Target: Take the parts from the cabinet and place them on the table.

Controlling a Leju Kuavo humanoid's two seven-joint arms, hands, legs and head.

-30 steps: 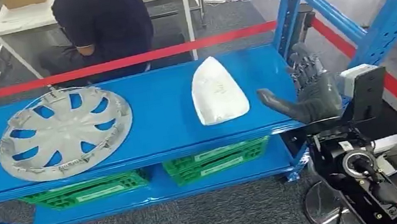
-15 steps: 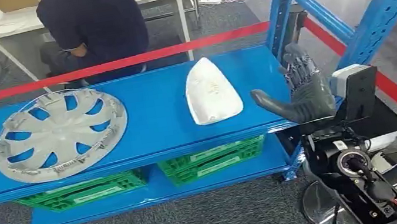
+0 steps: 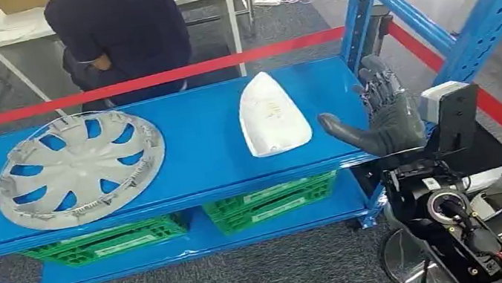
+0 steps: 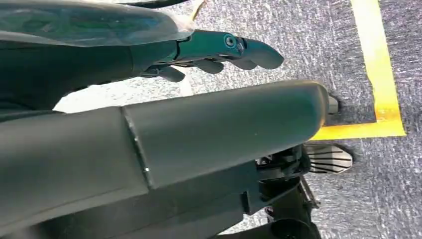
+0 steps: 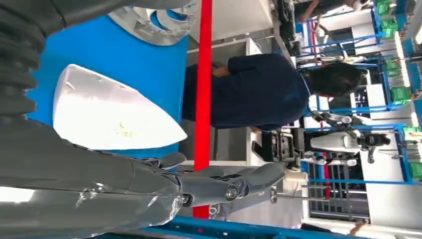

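Right hand (image 3: 387, 117) raised at the right end of the blue shelf (image 3: 192, 167), fingers spread, thumb pointing toward the white part (image 3: 271, 114); holds nothing, just beside it, not touching. Left hand (image 4: 219, 52) hangs over grey floor, fingers loosely extended, nothing in it. Silver wheel cover (image 3: 79, 167) lies flat, well apart to the left. Person (image 3: 123, 33) sits behind red tape (image 3: 149, 79)

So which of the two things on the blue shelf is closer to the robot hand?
The white pointed cover. It lies just beside the right robot hand, while the round grey hubcap sits at the far end of the blue shelf.
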